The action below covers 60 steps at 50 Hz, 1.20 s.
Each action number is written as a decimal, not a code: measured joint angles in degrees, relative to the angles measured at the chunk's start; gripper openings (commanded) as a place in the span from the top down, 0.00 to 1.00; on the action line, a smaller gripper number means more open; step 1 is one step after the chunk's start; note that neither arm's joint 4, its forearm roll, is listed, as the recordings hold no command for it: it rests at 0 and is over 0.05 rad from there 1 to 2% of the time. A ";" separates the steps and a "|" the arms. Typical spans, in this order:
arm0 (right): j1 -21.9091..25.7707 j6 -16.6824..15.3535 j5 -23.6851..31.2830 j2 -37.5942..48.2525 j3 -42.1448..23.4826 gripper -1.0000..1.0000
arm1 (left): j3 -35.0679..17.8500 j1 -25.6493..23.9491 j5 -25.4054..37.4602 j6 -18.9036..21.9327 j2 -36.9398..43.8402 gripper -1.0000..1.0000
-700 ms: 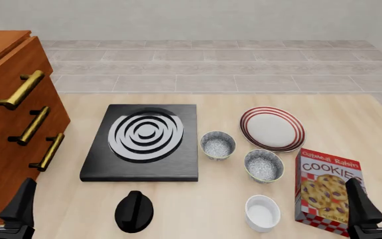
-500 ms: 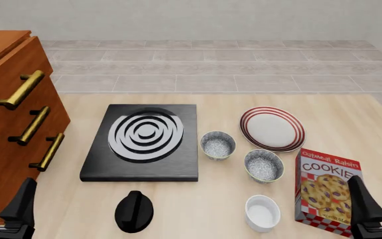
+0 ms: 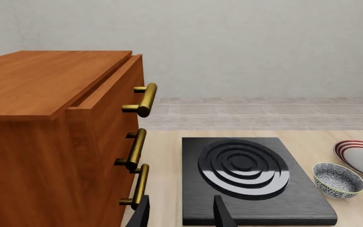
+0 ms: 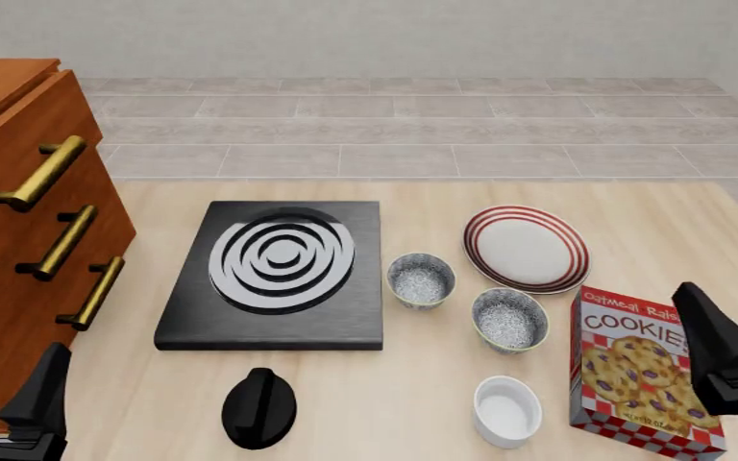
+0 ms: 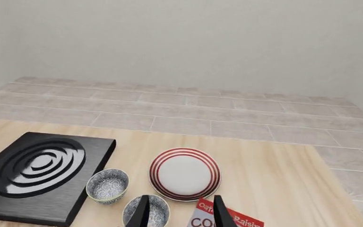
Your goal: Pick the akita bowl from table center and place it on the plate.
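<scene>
Zero steps done | akita bowl (image 4: 421, 279) untouched at plate's (image 4: 527, 248) 8 o'clock | my right pincer (image 5: 177, 208) parted, empty | grasp, placing remain

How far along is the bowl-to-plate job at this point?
Nothing is done yet: the small bowl sits on the table beside the stove, and the plate is empty. In hand: the right gripper, jaws open, hangs near the cookie box, holding nothing. Remaining: grasp, lift, place.
</scene>
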 measured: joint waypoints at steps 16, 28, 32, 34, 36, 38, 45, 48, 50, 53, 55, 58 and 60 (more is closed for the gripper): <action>7.97 -2.23 -1.54 19.13 -7.49 0.00 | -0.01 0.00 0.01 0.00 0.00 0.00; 13.90 -6.47 -2.15 32.96 -12.79 0.00 | -0.01 0.00 0.01 0.00 0.00 0.00; 15.48 -8.21 -1.63 37.00 -14.99 0.00 | -0.01 0.00 0.01 0.00 0.00 0.00; 16.31 -9.02 -1.26 38.85 -16.07 0.00 | -0.01 0.00 0.01 0.00 0.00 0.00; 17.22 -9.59 -0.83 40.62 -17.13 0.00 | -0.01 0.00 0.01 0.00 0.00 0.00; 17.90 -10.35 -0.51 42.32 -18.13 0.00 | -0.01 0.00 0.01 0.00 0.00 0.00; 20.21 -13.75 0.50 48.52 -21.70 0.00 | -0.01 0.00 0.01 0.00 0.00 0.00; 21.20 -15.28 1.00 51.23 -23.28 0.00 | -0.01 0.00 0.01 0.00 0.00 0.00; 21.76 -16.45 1.26 53.04 -24.27 0.00 | -0.01 0.00 0.01 0.00 0.00 0.00; 22.67 -17.94 1.68 55.74 -25.80 0.00 | -0.01 0.00 0.01 0.00 0.00 0.00; 23.28 -19.04 1.88 57.52 -26.78 0.00 | -0.01 0.00 0.01 0.00 0.00 0.00; 24.06 -20.52 2.22 59.92 -28.21 0.00 | -0.01 0.00 0.01 0.00 0.00 0.00; 24.56 -21.30 2.55 61.29 -29.22 0.00 | -0.01 0.00 0.01 0.00 0.00 0.00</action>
